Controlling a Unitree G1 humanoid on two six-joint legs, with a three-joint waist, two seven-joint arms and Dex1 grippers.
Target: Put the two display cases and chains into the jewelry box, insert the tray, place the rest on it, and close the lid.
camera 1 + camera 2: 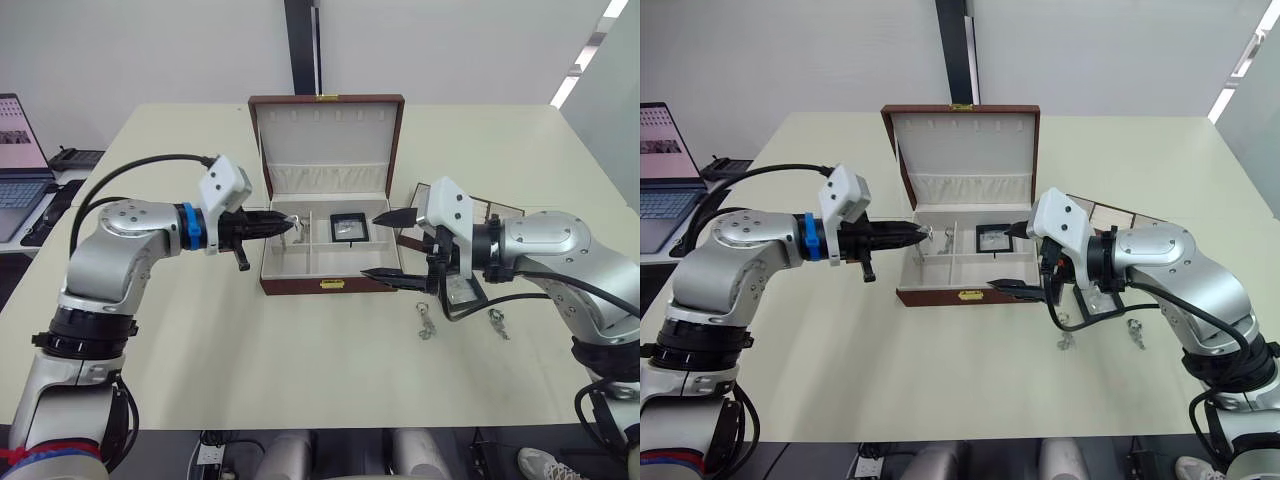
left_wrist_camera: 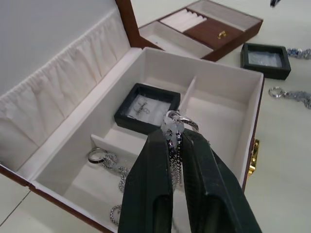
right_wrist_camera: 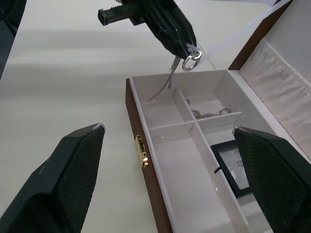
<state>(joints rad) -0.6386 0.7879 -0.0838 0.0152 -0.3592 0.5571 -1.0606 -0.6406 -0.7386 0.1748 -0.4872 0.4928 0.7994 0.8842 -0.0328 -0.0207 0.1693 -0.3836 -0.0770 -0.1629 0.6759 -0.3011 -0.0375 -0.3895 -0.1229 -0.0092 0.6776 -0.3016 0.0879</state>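
Reddish-brown and wood-grained, the large rectangular jewelry box (image 1: 328,285) sits open near the middle of the pale table (image 1: 300,380), its hinged lid (image 1: 327,140) standing upright at the back with a cream lining, a gathered pocket and a row of small hooks. Over the box's left end, the left gripper (image 1: 288,224) has its two black fingers pinched together on a silvery chain with a ring at its top (image 2: 174,127), which dangles down into a cream compartment. Another silvery chain with a ring (image 2: 104,159) already lies in the back left compartment. One small square black-framed display case (image 1: 348,227) with a clear window rests flat in the back right compartment. The right gripper (image 1: 384,245) hovers at the box's right end with its fingers spread wide apart and nothing between them. The second black-framed display case (image 2: 265,59) lies on the table just to the right of the box, close under the right arm. Behind it, the shallow reddish-brown tray (image 2: 206,26) with cream ring rolls and a gold pull sits on the table. Two short silvery trinkets (image 1: 428,322) (image 1: 497,323) lie on the table in front of the right arm, apart from each other.
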